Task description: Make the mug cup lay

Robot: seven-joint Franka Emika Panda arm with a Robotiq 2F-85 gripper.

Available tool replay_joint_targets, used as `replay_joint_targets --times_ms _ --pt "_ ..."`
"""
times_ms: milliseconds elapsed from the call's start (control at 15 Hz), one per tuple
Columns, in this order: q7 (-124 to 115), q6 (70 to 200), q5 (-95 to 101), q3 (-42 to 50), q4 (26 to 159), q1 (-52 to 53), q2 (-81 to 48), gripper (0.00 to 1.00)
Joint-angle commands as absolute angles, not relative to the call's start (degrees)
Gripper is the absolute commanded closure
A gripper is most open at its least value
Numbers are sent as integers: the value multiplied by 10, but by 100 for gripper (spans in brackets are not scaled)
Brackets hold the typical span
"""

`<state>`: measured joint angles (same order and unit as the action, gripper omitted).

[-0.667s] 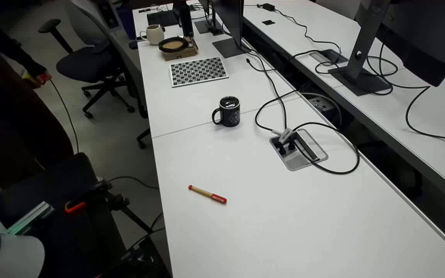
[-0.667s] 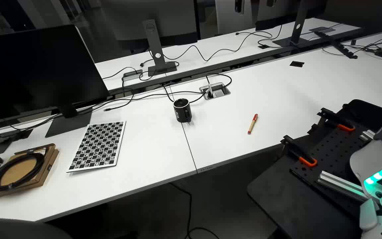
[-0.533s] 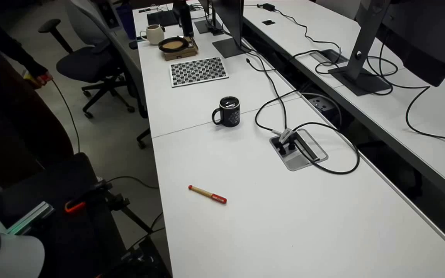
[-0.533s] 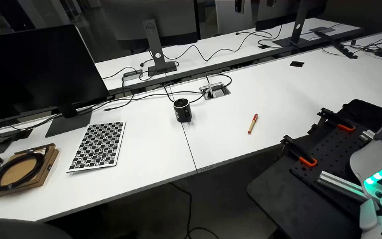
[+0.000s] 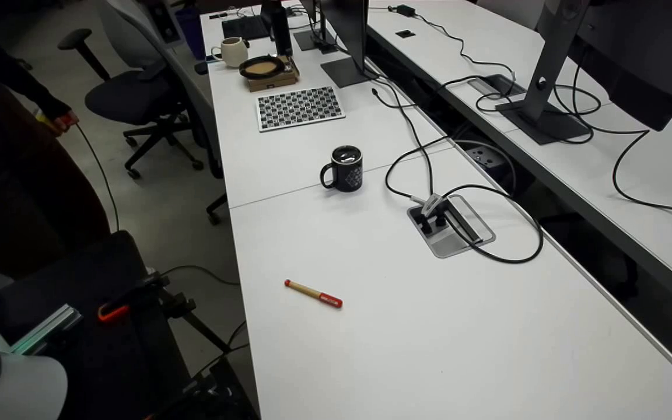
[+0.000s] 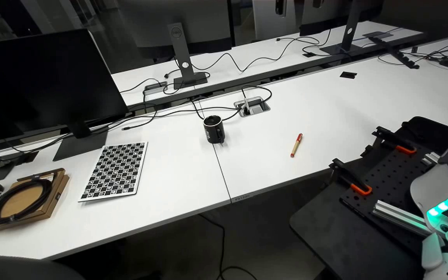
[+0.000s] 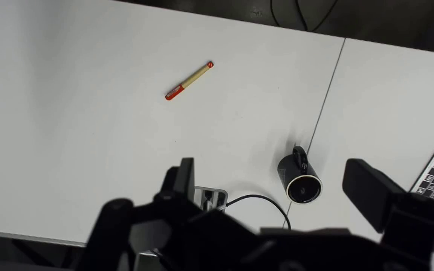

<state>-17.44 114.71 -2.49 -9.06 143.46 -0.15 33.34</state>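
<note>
only the dark-clothed standing person [image 5: 27, 163] has shifted slightly since the earlier frame; nothing on the long white desk [image 5: 382, 326] has visibly moved. the black, cylindrical, ceramic-looking mug [image 7: 296, 175] stands upright, untouched, beyond the black, blocky fingers [image 7: 367, 194], which are spread wide and frame it; laying it down seems not begun, leaving gripping, tipping and release.

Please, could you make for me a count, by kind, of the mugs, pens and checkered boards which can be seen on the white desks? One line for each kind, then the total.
Mugs: 2 (black mug, cream mug)
Pens: 1 (red and tan pen)
Checkered boards: 1 (black and white board)
Total: 4
</note>
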Motion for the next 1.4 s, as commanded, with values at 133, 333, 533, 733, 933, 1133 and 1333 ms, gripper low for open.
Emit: replay_joint_targets --times_ms 133,333,533,733,933,1133,1333 --pt "-182 1162 -11 -93 1435 0 321 0" --pt "-185 1179 10 -110 1431 3 290 0" --pt "-195 1217 41 -134 1425 5 249 0" --pt "-232 1247 89 -162 1411 0 201 0" --pt "-257 1262 120 -171 1393 4 153 0" --pt "-280 1260 144 -170 1363 6 82 0" --pt "-272 1253 127 -153 1328 22 20 0"
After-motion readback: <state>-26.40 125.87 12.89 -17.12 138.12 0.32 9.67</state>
